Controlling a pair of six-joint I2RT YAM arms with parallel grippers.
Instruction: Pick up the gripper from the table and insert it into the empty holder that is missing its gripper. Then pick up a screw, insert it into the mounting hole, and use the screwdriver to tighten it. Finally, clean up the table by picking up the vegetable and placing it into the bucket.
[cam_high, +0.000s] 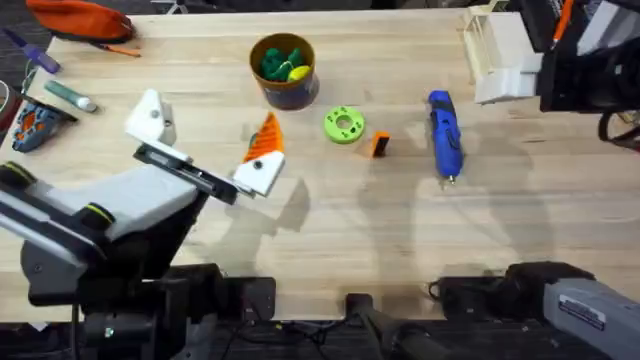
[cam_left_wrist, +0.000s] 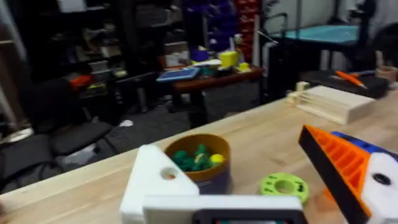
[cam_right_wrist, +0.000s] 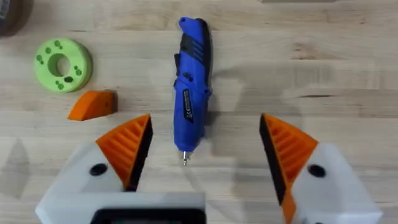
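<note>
— Nearest, the left gripper (cam_high: 200, 145) gapes wide, one white wedge-shaped holder (cam_high: 152, 118) bare. Why?

— It awaits the small orange plastic gripper (cam_high: 379, 144), lying beside the lime-green disc (cam_high: 343, 125).

— And the right gripper (cam_right_wrist: 202, 152)?

— Spread open above the blue pen-shaped screwdriver (cam_right_wrist: 193, 87).

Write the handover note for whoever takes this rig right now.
Left gripper: jaws open, holding nothing. One finger is a bare white holder with no orange pad; the other has its pad.
Right gripper: jaws open, empty, above the blue screwdriver.
On the table: small orange gripper block lies between the green disc and the screwdriver. The bucket already holds green pieces and a yellow one.
Done: cannot tell whether the vegetable is among them.
Left: fit the block into the holder, place and tighten the screw, check the vegetable.
</note>
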